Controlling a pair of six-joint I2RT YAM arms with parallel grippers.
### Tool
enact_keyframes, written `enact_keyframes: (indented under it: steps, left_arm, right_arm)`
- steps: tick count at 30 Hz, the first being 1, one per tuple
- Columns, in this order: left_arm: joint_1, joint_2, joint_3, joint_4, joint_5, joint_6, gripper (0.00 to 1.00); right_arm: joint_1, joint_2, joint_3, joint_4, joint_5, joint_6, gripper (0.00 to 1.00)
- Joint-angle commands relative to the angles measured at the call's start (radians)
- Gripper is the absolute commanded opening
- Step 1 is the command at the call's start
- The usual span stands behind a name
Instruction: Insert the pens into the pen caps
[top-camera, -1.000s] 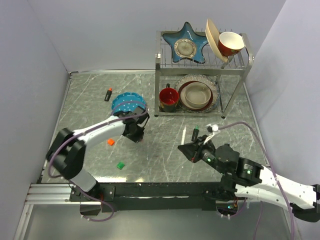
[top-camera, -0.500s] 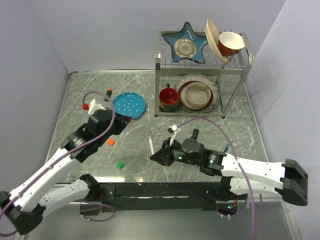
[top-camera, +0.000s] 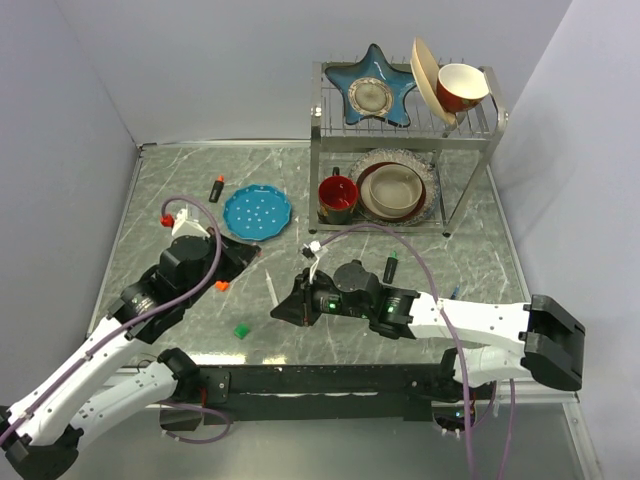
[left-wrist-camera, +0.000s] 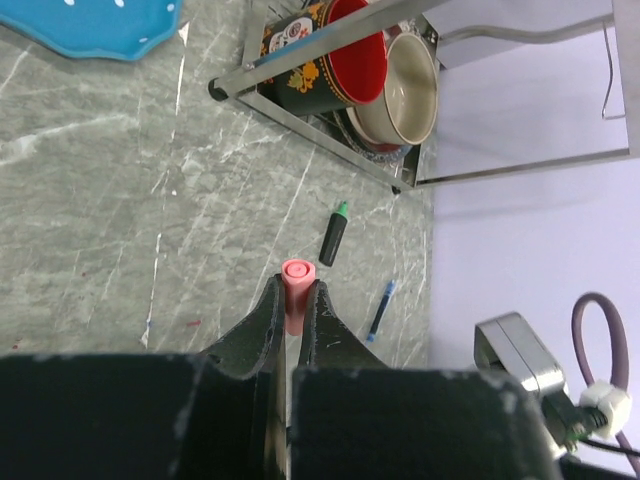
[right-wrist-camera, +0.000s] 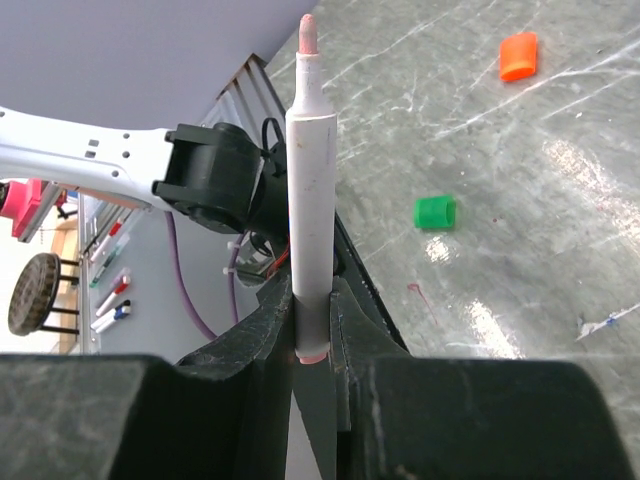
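Left gripper (left-wrist-camera: 296, 310) clenched on pink cap (left-wrist-camera: 297, 276); right gripper (right-wrist-camera: 312, 318) grasping white pen (right-wrist-camera: 310, 190); green cap (right-wrist-camera: 435, 212), orange cap (right-wrist-camera: 518, 56) lie on table (right-wrist-camera: 570, 130).

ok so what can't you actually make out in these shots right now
Pink cap: mostly hidden under the left gripper in the top view; only the left wrist view shows it clearly.
White pen: part of its barrel is covered by the right gripper in the right wrist view.
Blue pen: too small in the left wrist view to tell whether it is capped.
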Motion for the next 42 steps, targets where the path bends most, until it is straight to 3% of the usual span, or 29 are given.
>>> enact_keyframes:
  steps: [1,35,42]
  left_arm:
    - [0.0,-0.039,-0.018,0.036,0.033,0.025,0.01]
    - [0.0,-0.172,-0.107,0.077,0.117,0.087,0.01]
    - [0.0,-0.179,-0.168,0.128,0.207,0.101,0.01]
  right_arm:
    - [0.006,0.023,0.051,0.049,-0.016,0.004,0.0]
    - [0.007,0.07,0.083,0.054,-0.013,0.018,0.0]
    - [0.007,0.067,0.111,0.023,-0.004,0.007,0.0]
